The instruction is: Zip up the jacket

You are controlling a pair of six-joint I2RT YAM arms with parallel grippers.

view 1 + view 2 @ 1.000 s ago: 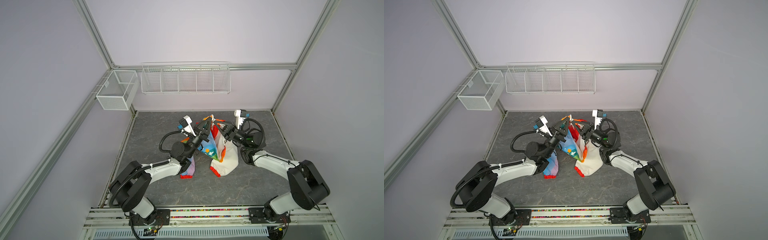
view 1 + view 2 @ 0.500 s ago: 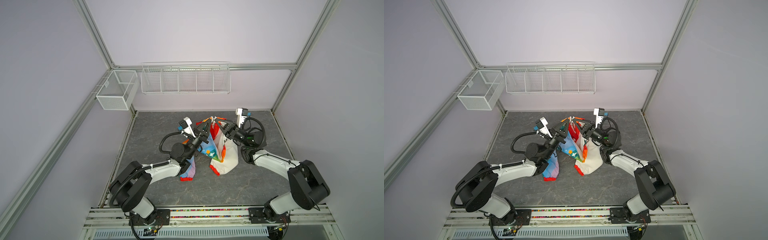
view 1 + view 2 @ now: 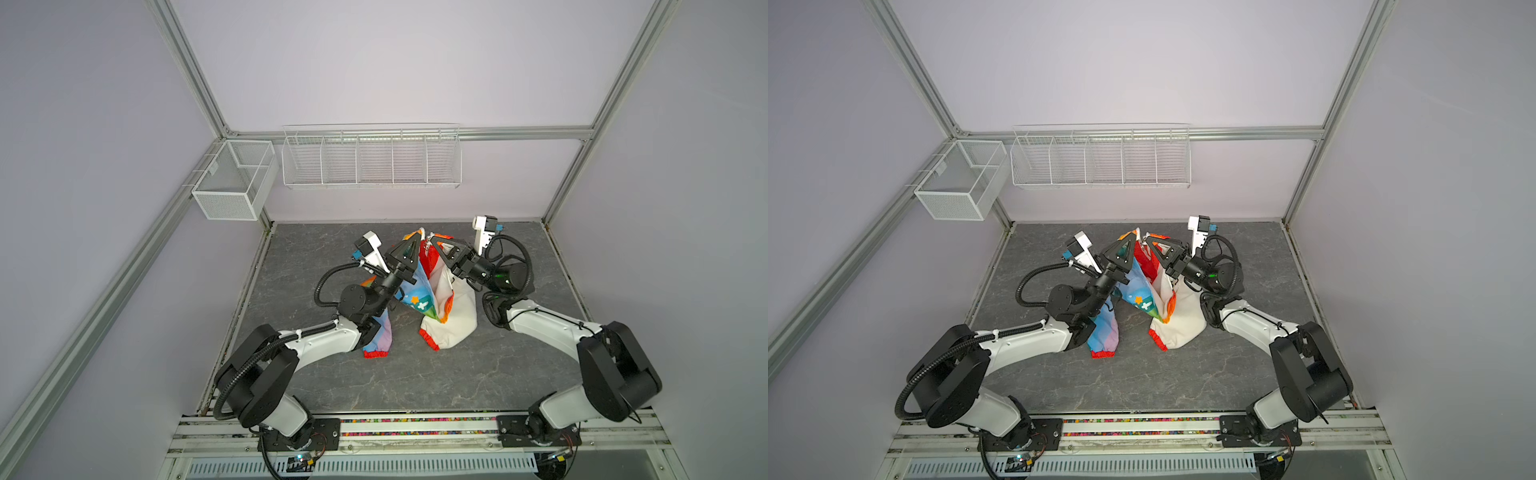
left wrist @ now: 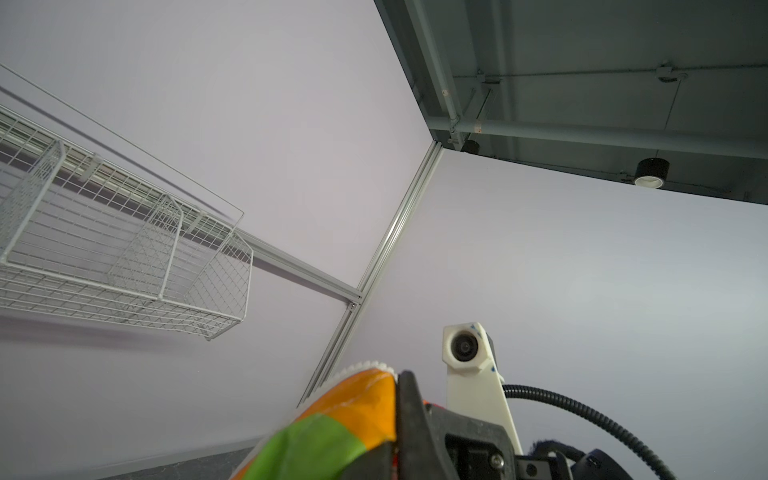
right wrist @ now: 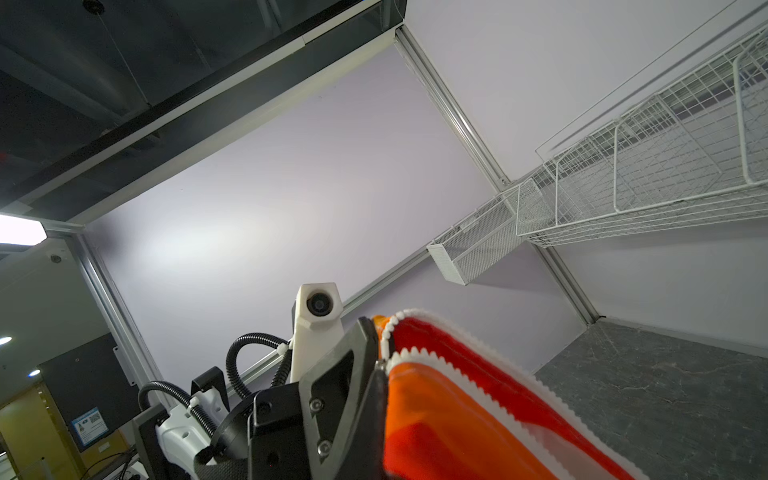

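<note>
The jacket hangs raised over the grey table, held by its top edge. Its rainbow half is on the left and its white half on the right. Red cuffs touch the table. My left gripper and right gripper point up, tips almost together, each shut on the jacket's top beside the white zipper. In the left wrist view, orange and green jacket cloth is pinched in the left gripper. In the right wrist view, the zipper teeth run from the right gripper.
A white wire shelf hangs on the back wall. A mesh box is fixed at the left rear corner. Bare grey table lies in front of the jacket. Aluminium frame posts stand at the rear corners.
Both grippers keep their hold on the jacket's top. The two wrists have drifted slightly apart, and the hanging cloth has barely shifted.
</note>
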